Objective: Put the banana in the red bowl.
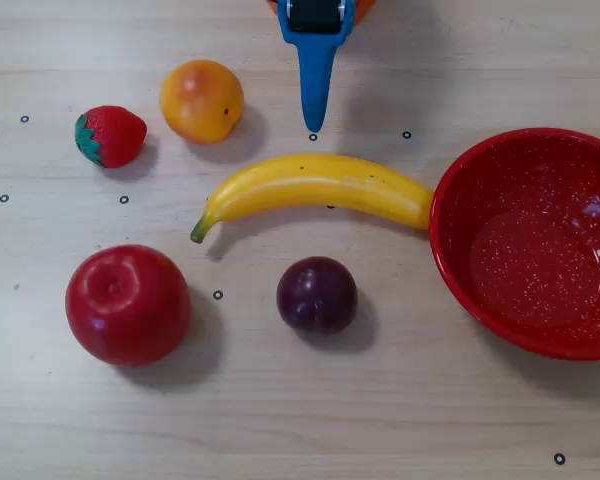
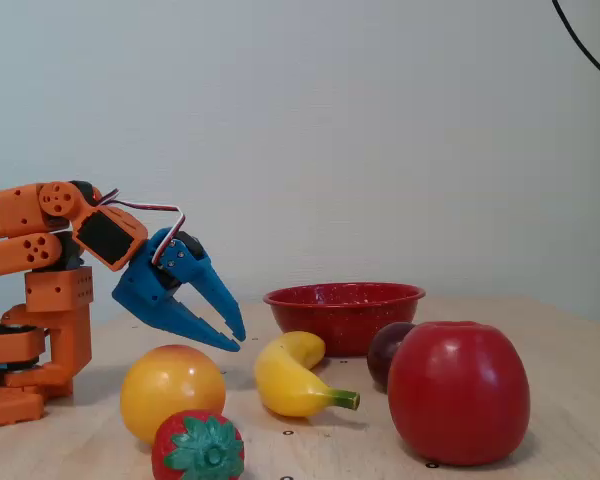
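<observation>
Starting at the fingers: the gripper (image 2: 230, 336) is seen in the fixed view with its two blue fingers spread apart and nothing held between them. It hangs clear of the table (image 1: 400, 420), angled downward. In the overhead view only a blue finger tip enters from the top edge, just short of the banana (image 1: 315, 186).

The banana is found lying flat on the table, green stem toward the left of the overhead view, its other end touching or very nearly touching the rim of the red bowl (image 1: 525, 240) (contact cannot be confirmed). The bowl is noted as empty.

Neighbouring items are recorded: an orange (image 1: 201, 100) and a strawberry (image 1: 110, 136) beyond the stem end, a plum (image 1: 317, 294) just beside the banana's middle, an apple (image 1: 128, 304) farther off.

The task is judged not yet begun. Risks are identified as follows: a smooth curved body may be squeezed out of the fingers if gripped off-centre; a grasp near either end would likely let the long fruit swing and strike the bowl rim; a descent taken too wide could nudge the plum or the orange.
</observation>
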